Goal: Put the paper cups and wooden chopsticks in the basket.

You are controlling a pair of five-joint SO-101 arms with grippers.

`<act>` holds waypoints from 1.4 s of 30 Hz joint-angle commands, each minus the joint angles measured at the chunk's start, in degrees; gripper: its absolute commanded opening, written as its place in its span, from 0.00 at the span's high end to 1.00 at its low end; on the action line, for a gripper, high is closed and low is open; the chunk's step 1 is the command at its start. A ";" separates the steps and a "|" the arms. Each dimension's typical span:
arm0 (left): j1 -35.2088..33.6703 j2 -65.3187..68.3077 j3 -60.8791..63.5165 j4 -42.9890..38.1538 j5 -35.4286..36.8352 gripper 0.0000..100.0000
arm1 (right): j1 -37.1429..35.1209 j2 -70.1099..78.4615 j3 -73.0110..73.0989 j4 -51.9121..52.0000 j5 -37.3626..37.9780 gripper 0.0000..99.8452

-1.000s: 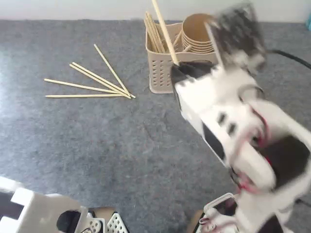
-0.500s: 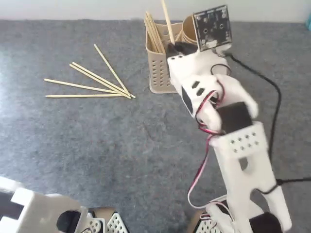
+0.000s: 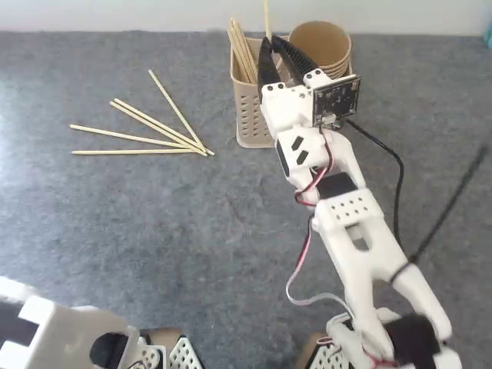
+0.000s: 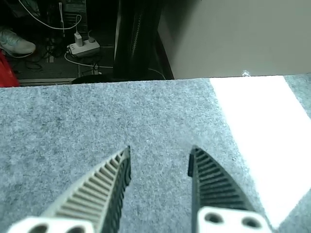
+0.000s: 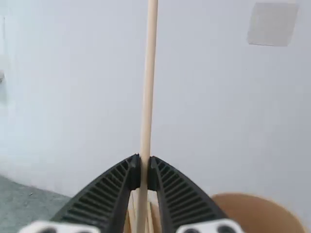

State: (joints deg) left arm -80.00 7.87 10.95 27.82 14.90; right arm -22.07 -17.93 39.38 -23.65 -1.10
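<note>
Grey matting covers the counter (image 3: 154,231), with a pale wall behind its far edge. At the near left, the left tool (image 4: 159,155) hangs with its jaws spread over bare matting, holding nothing. Farther off on the left lie the loose chopsticks (image 3: 146,131), five by my count, fanned out so that their right-hand ends nearly meet, well apart from the basket (image 3: 252,115) at the far middle. A bundle of stored chopsticks (image 3: 242,50), perhaps four, leans in the basket's left part. The right tool (image 3: 270,40) is pressed together on a single chopstick (image 3: 267,11), which the right wrist view shows pinched between the jaws (image 5: 148,73) and standing upright. A second ago this arm was sweeping in as a blur with the stick slanted; it has since stretched out and steadied, bringing the stick upright above the basket, between the bundle and the cups. That likely means this stick is ready to be let go, leaving the five on the left. On the right of the basket sits one nested stack of paper cups (image 3: 321,38); the number of cups is too hard to tell.
</note>
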 commanded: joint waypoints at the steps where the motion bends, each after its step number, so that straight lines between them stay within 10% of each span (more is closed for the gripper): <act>1: 0.79 -0.44 -0.40 -1.58 0.53 0.82 | 2.24 6.20 -4.13 -6.64 -0.62 0.99; 11: 0.79 -0.44 -0.31 -1.58 0.53 0.82 | 3.65 24.04 -15.30 -12.00 -0.53 0.99; 28: 8.09 -1.05 6.90 -0.88 0.53 0.82 | 2.42 2.86 1.85 -11.21 -0.44 0.88; 42: 36.48 -0.44 4.00 24.26 9.23 0.82 | 1.27 -39.87 9.85 56.92 -0.62 0.88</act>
State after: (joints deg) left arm -49.49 7.87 18.33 48.40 20.79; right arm -19.43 -52.04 49.58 23.91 -1.01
